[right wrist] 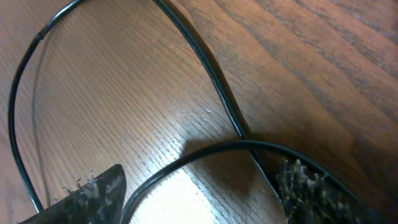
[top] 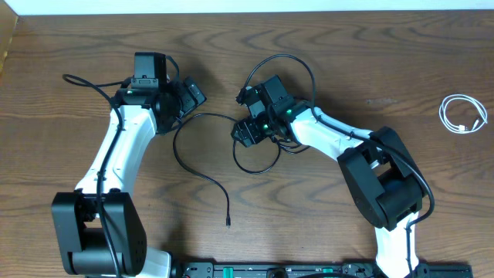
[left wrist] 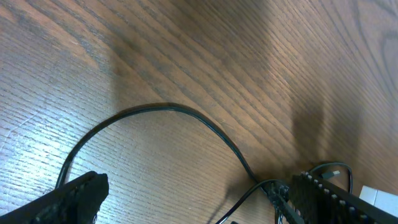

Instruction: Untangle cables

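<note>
Two thin black cables lie tangled mid-table. One black cable [top: 202, 176] curves from my left gripper [top: 191, 96] down to a small plug [top: 228, 222] near the front. The other black cable [top: 282, 60] loops around my right gripper [top: 245, 131]. The white cable [top: 463, 114] lies coiled alone at the far right. In the left wrist view my left gripper [left wrist: 199, 183] stands wide open, with a black cable [left wrist: 168, 109] arcing on the wood ahead of it. In the right wrist view my right gripper [right wrist: 200, 171] is open over two crossing black strands [right wrist: 245, 142]; one runs loose between its fingers.
Thicker black cords [top: 85, 81] run from the left arm at the back left. The wooden table's far edge [top: 255, 14] runs along the top of the overhead view. Both arm bases [top: 100, 239] stand at the front edge.
</note>
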You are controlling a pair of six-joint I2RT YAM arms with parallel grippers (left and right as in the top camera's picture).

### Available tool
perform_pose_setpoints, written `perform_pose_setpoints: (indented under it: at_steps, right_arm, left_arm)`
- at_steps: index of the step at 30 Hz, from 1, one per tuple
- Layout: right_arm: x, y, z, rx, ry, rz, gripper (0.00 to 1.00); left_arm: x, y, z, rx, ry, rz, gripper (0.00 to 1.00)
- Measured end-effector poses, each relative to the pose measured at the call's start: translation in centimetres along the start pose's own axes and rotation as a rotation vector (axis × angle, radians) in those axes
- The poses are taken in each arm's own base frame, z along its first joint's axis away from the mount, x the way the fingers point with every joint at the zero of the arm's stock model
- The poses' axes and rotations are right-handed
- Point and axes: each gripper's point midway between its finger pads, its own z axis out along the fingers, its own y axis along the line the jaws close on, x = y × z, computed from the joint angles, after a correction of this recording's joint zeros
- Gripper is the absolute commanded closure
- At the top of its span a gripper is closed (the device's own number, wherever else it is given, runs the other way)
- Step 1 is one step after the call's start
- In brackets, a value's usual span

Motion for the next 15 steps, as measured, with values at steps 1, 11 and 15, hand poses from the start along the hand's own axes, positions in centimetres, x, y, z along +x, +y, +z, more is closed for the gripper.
perform_pose_setpoints:
  at_steps: [1, 11, 15]
  right_arm:
    - [0.1, -0.1, 0.0, 0.002, 0.005, 0.004, 0.28]
    - [-1.4, -0.3, -4.3, 0.014, -0.028, 0.031, 0.27]
    - [-1.8, -0.9, -5.3, 0.027, -0.039, 0.043, 0.36]
  left_arm:
    - [0.0, 0.0, 0.0, 0.0, 0.0, 0.0, 0.02]
    - [0.0, 0.0, 0.0, 0.0, 0.0, 0.0, 0.02]
    - [0.0, 0.0, 0.0, 0.0, 0.0, 0.0, 0.02]
